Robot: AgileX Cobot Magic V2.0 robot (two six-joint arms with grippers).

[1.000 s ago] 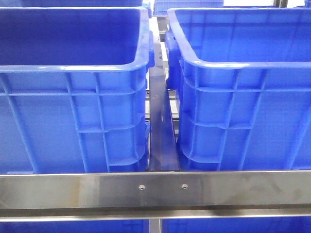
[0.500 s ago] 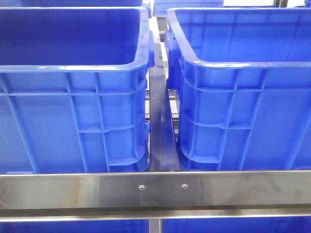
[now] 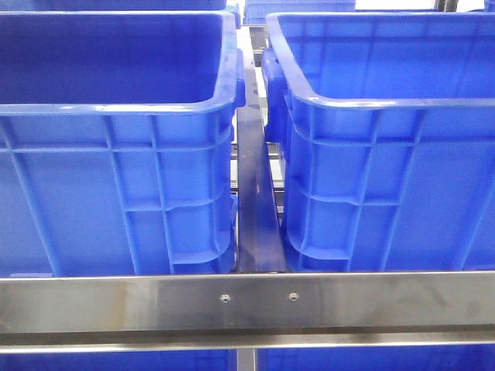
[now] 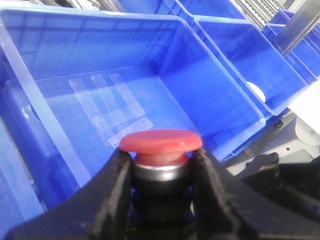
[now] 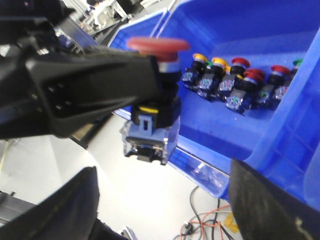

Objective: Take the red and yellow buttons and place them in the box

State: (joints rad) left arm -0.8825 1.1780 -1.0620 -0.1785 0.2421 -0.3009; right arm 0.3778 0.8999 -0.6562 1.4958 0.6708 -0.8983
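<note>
The left gripper pinches a red button upright — the box lies beyond it. The right gripper is spread, holding nothing.

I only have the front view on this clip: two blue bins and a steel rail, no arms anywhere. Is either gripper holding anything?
Observer: Yes. In the left wrist view, the left gripper is shut on a red button, its fingers clamping the collar under the cap.
Operator: Where is it, relative to a bin?
Observer: Beyond the button lies an empty blue bin; only a taped patch shows on its floor.
Operator: And the right arm?
Observer: The right gripper is open with nothing between its fingers; it looks at the left gripper holding the red button.
Operator: Any buttons left to pick?
Observer: Yes, a row of red and yellow buttons sits in a supply bin.
</note>
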